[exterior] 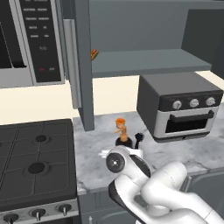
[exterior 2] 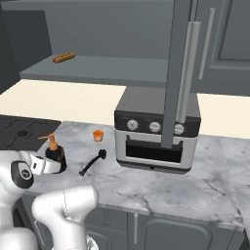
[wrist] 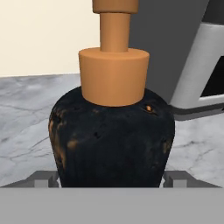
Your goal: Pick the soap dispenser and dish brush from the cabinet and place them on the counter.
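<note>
The soap dispenser [exterior 2: 55, 152] is still upright at the desk near the stove [exterior: 35, 164], the dish brush [exterior 2: 93, 163] already lying on the desk just beside it. The bottle looks rigid, top-heavy and probably slick, best held round its wide dark belly. The tool [wrist: 109, 178] reaches in level, low over the desk, fingers either side of that belly; contact is hard to judge.

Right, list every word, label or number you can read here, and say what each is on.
None can be read.
Microwave control panel: rows of pale button labels and small red marks, too blurred to read.
Toaster oven: three knobs, no legible markings.
Soap dispenser: no label.
</note>
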